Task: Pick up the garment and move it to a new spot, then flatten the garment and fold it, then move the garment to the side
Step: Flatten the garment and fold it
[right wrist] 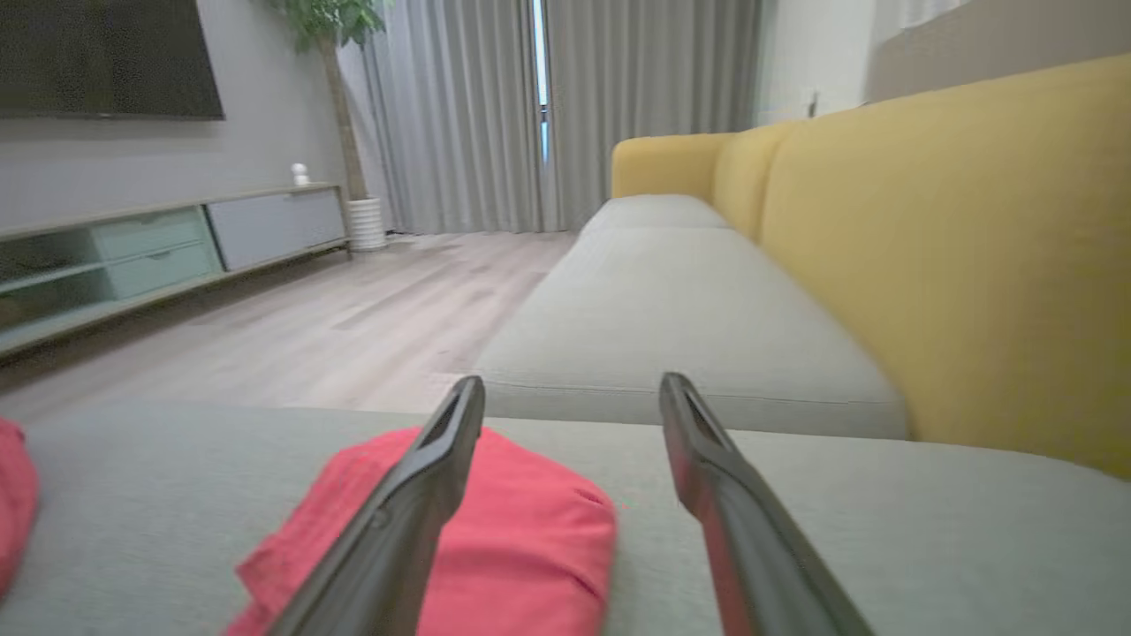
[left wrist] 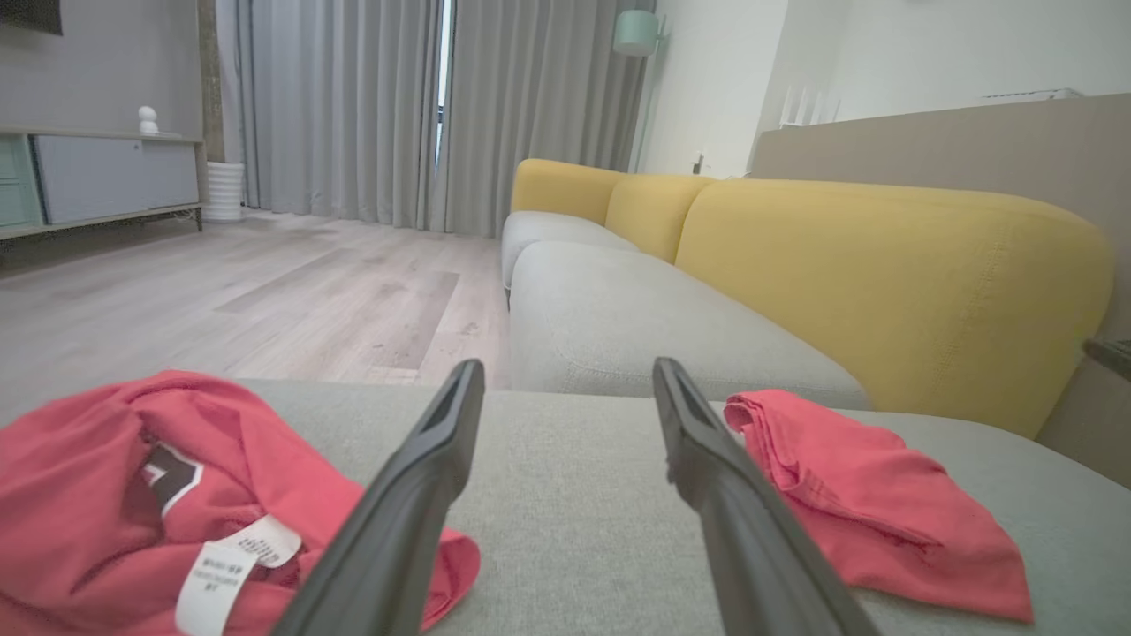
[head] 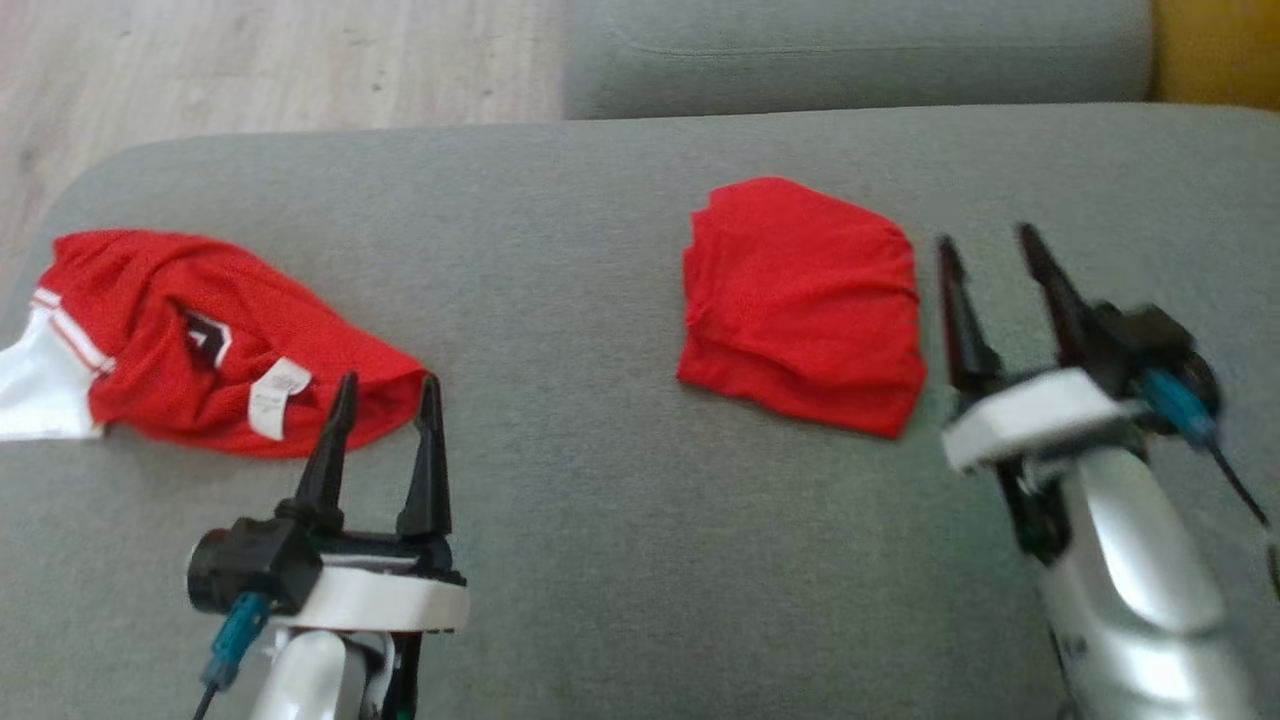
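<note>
A folded red garment [head: 805, 305] lies flat on the grey sofa cushion [head: 580, 500], right of centre. It also shows at the right of the left wrist view as the folded garment [left wrist: 870, 499], and low in the right wrist view as the folded garment [right wrist: 512, 539]. My right gripper [head: 988, 245] stands open just right of it, holding nothing. A crumpled red jersey [head: 210, 340] with white trim and a white label lies at the left. My left gripper [head: 388, 385] is open at the jersey's near right edge, fingers empty. The jersey [left wrist: 132, 503] is at the lower left of the left wrist view.
A second grey cushion [head: 860, 50] lies beyond the seam, with the yellow backrest [left wrist: 884, 274] along the right. Wooden floor [head: 250, 60] drops off past the cushion's far left edge. A TV cabinet [right wrist: 168, 243] and curtains stand across the room.
</note>
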